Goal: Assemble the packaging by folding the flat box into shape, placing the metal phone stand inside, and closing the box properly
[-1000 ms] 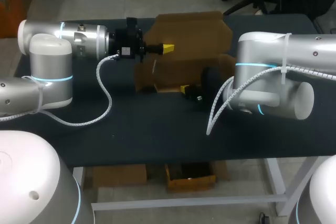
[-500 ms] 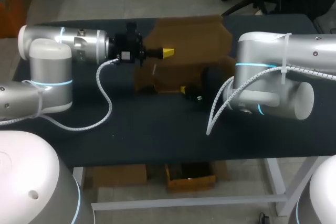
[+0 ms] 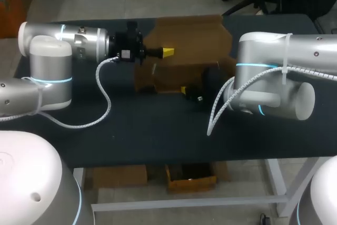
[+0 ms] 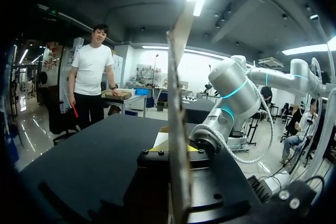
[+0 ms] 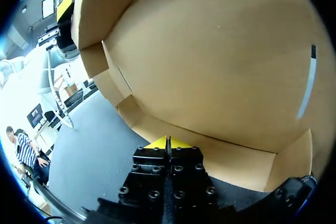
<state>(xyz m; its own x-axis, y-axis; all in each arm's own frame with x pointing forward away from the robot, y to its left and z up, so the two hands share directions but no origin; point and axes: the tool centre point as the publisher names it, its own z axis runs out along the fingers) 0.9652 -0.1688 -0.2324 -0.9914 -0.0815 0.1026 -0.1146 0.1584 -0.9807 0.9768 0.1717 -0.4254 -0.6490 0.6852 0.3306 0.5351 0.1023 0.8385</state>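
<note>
Though only partly folded, standing at the far middle of the black counter in the head view: a brown cardboard box, walls up, flaps unclosed. No metal phone stand in sight anywhere; by judgement, finishing the folds, loading and closing all left to do. In the left wrist view, left hand clamped on an upright panel of the box, seen edge-on between the yellow tips. In the right wrist view, right hand with tips pressed together, gripping nothing, nosed against the box's low inner fold.

my head camera looks down on the table from behind; both wrist cameras sit close against the cardboard box all views share.
</note>
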